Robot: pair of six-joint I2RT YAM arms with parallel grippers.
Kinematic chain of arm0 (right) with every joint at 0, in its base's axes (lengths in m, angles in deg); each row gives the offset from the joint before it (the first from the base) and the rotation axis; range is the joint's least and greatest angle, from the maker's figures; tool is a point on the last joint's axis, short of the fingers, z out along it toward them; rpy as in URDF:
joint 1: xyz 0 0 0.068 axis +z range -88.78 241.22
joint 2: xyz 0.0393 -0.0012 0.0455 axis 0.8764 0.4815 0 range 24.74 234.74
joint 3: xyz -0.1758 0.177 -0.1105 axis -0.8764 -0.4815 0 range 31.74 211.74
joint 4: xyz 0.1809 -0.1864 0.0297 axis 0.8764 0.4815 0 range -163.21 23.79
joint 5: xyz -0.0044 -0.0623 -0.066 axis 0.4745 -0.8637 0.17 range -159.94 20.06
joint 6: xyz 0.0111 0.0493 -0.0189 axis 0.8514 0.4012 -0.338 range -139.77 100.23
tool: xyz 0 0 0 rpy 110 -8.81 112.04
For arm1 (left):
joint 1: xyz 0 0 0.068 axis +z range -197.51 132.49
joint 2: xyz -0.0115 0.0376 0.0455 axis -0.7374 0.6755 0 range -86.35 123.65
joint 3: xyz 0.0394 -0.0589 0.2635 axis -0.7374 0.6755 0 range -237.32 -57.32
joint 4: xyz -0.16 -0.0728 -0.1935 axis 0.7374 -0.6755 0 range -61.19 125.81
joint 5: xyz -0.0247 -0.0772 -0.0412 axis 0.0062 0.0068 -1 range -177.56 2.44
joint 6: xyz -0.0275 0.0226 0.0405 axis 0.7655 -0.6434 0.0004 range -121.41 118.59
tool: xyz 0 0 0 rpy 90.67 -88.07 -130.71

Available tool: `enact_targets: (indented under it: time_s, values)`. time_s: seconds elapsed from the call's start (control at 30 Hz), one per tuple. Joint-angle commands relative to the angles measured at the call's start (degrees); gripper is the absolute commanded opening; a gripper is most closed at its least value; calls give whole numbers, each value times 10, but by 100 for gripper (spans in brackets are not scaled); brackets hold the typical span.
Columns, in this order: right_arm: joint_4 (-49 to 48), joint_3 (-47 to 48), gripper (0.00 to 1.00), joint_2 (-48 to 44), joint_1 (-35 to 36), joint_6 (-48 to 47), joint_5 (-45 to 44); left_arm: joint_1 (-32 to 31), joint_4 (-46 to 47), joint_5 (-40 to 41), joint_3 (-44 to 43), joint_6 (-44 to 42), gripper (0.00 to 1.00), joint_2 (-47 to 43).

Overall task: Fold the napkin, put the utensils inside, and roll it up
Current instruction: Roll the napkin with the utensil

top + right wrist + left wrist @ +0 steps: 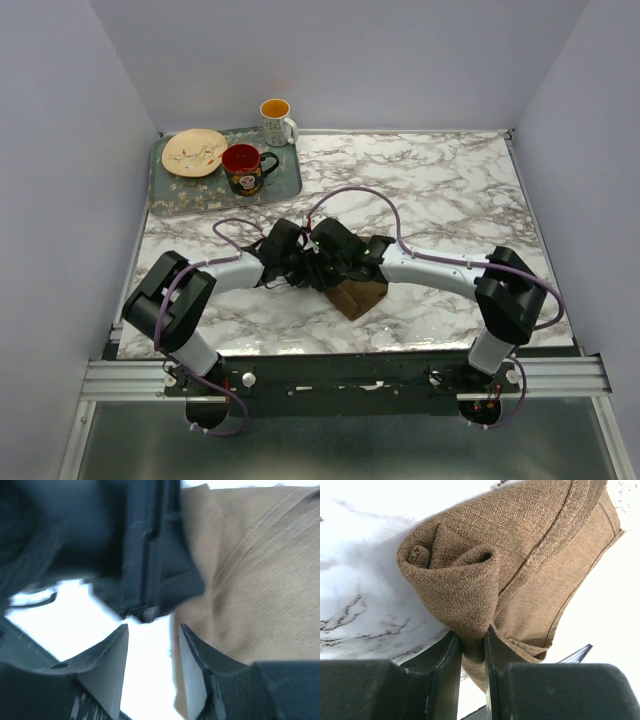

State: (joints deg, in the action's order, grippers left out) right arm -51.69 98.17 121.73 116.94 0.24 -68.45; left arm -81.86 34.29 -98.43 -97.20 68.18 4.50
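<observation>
The brown napkin (358, 294) lies folded and partly rolled on the marble table, mostly under the two wrists. In the left wrist view the rolled end of the napkin (470, 570) curls into a spiral, and my left gripper (472, 645) is shut on the fabric just below it. My right gripper (152, 635) is open and empty, above the napkin's (250, 580) left edge, with the left gripper's black body close in front. The spoon is hidden.
A grey tray (180, 200) at the far left holds a beige plate (194, 152) and a red-lined black mug (244, 168). A white mug (277, 121) stands at the tray's far right corner. White walls enclose the table.
</observation>
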Motion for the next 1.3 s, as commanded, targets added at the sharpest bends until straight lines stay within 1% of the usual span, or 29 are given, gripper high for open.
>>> enact_targets:
  time_s: [0.0,0.07,0.2,0.3,0.47,0.5,0.53,0.6,0.67,0.73,0.9,1.17,1.27]
  values:
    - [38,16,45,46,32,-26,-154,-8,-79,28,14,-23,17,22]
    - [31,19,41,54,41,-37,-173,-7,-79,29,14,-22,17,22]
    - [34,22,40,65,48,-46,-180,-7,-78,28,12,-23,17,24]
    - [29,4,33,51,50,-32,-165,-7,-77,27,11,-22,17,25]
    - [16,-24,27,40,51,-18,-150,-6,-74,24,8,-22,17,32]
    - [14,-27,25,36,51,-15,-148,-6,-74,24,9,-21,16,31]
    - [12,-30,20,29,50,-14,-145,-7,-73,24,10,-21,16,31]
    - [7,-40,17,18,51,-6,-138,-6,-71,24,9,-22,16,32]
    - [-9,-55,17,4,51,1,-124,-6,-71,23,10,-21,16,29]
    - [-12,-58,23,6,50,5,-122,-6,-68,23,12,-21,16,28]
    - [-19,-63,25,25,50,-3,-117,-6,-67,23,17,-18,16,27]
    - [-38,-77,35,48,50,-12,-113,-7,-66,23,19,-18,16,22]
    - [-40,-82,41,57,50,-16,-116,-7,-66,22,18,-19,16,22]
